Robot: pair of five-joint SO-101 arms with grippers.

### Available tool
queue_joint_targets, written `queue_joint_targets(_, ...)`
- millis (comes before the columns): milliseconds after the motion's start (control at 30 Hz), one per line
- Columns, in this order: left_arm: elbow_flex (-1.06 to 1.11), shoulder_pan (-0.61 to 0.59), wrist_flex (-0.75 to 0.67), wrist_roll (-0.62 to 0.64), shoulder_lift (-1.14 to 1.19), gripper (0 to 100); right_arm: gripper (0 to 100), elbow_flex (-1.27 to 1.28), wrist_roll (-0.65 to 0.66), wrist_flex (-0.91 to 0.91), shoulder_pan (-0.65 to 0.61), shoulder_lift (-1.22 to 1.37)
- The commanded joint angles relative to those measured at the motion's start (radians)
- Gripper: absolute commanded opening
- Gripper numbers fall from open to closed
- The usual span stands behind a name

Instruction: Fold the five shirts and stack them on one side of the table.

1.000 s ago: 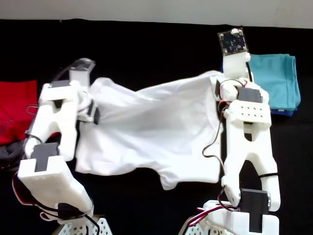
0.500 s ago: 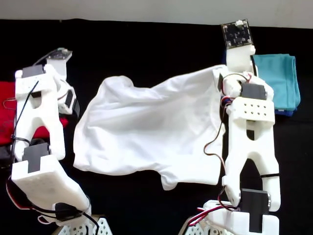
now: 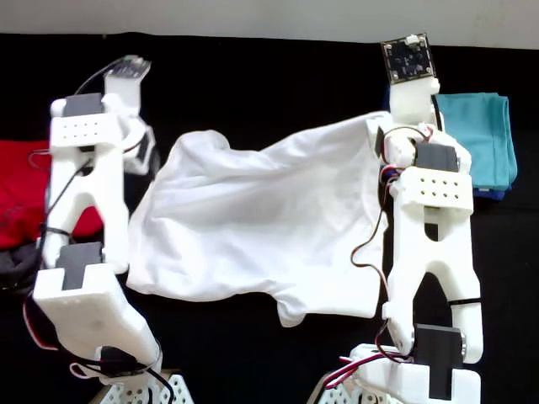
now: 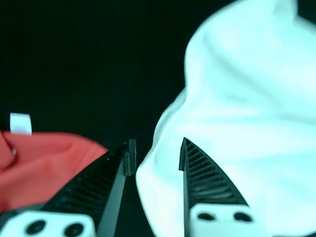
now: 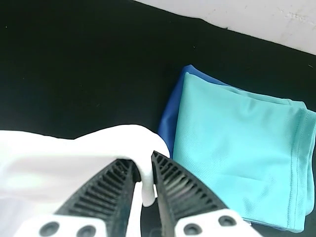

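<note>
A white shirt (image 3: 253,219) lies spread and rumpled across the middle of the black table. My right gripper (image 3: 379,139) is at its far right corner, shut on a fold of the white shirt (image 5: 144,173). My left gripper (image 4: 157,154) stands open at the shirt's far left edge (image 4: 237,123), which bulges between the fingers without being pinched. In the high view the left gripper (image 3: 143,156) sits just left of that corner. A folded teal shirt (image 3: 480,139) lies on a blue one (image 3: 493,192) at the far right.
A red shirt (image 3: 25,181) lies at the table's left edge beside my left arm, and also shows as red shirt (image 4: 44,163) under the left finger. A dark garment (image 3: 13,265) is bunched below it. The teal shirt (image 5: 237,148) lies close past my right gripper.
My left gripper left the shirt's far left corner, swung left over the red shirt, then came back to the shirt's edge. The right gripper lifted its corner slightly higher.
</note>
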Motion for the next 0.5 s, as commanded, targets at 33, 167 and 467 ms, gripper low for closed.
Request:
queue_joint_targets(33,-0.042,0.094,-0.164,0.101,-0.008,16,0.6,-0.05,0.009,0.008,0.002,-0.004)
queue_joint_targets(167,-0.073,0.147,-0.186,0.104,0.068,16,0.6,-0.05,0.012,0.033,0.002,-0.004)
queue_joint_targets(467,-0.406,0.096,-0.101,0.104,0.367,16,0.6,-0.051,0.012,0.041,0.007,-0.004)
